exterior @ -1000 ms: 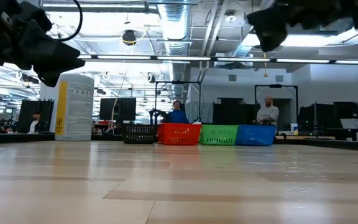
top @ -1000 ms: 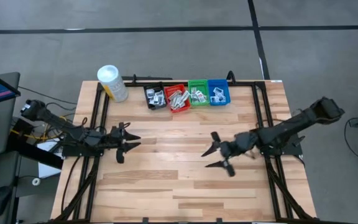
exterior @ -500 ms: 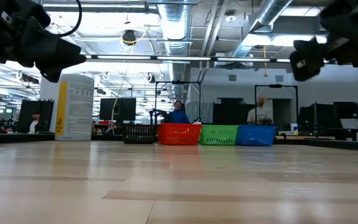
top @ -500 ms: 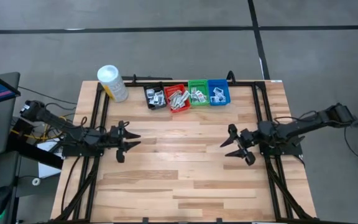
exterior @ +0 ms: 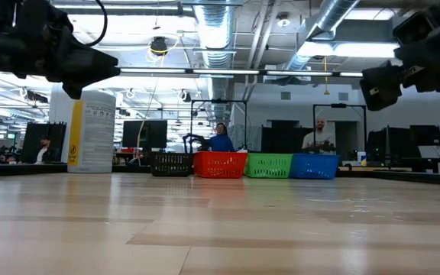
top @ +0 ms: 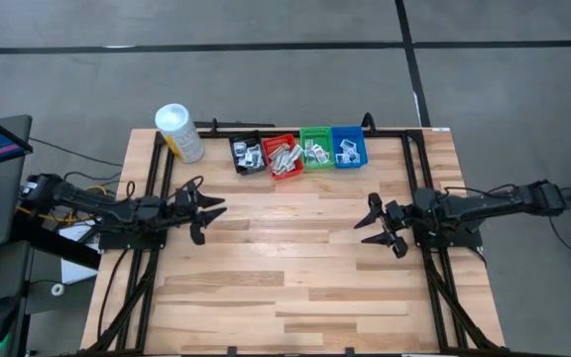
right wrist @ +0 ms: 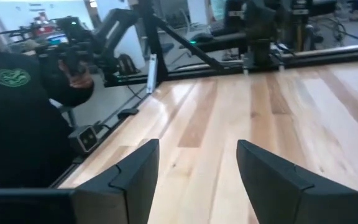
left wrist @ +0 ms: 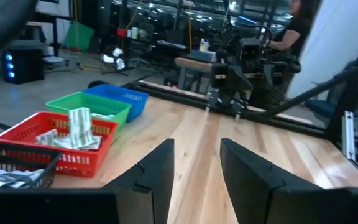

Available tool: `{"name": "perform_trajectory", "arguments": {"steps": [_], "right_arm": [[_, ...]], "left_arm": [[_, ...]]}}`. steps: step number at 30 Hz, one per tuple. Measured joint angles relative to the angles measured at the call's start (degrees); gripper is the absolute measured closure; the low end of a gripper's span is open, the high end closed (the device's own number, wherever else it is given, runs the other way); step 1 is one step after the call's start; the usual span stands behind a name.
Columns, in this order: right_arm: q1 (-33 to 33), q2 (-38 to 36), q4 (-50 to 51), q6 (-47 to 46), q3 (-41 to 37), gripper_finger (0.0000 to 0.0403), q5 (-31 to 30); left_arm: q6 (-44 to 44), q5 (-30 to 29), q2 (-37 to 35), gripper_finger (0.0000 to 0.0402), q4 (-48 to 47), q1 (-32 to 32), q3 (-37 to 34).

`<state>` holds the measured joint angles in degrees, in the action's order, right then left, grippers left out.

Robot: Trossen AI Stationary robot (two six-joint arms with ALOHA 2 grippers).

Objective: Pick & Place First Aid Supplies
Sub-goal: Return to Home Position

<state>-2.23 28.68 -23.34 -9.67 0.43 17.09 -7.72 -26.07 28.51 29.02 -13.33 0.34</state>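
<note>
At the left side of the wooden table, the left gripper hangs well above the boards, pointing toward the middle. Its two fingers stand apart with a clear gap, and nothing is between them. Behind it, at the far left corner, a white canister with a yellow label stands upright.

Along the far edge, four small bins stand close together in one row. The black bin comes first, then the red bin, the green bin and the blue bin. All the first aid supplies I can see are inside these bins. White packets lie in the black bin, and pale-green strips are piled in the red bin, some of them rising above its rim. More small packets lie in the green and the blue bin, but their print is too small to read. No packet lies on the bare boards.

At the right side, the right gripper also hangs well above the table, pointing toward the middle and well apart from the bins. Its fingers are about half open and hold nothing.
</note>
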Motion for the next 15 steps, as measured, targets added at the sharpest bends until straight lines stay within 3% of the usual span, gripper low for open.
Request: {"name": "perform_trajectory", "arguments": {"steps": [15], "right_arm": [[2.03,-2.09,2.11,-2.23,-0.02,0.0195,-0.64]], "left_arm": [[-0.02,0.00,0.02,0.0271,0.63,0.90,0.00]]}}
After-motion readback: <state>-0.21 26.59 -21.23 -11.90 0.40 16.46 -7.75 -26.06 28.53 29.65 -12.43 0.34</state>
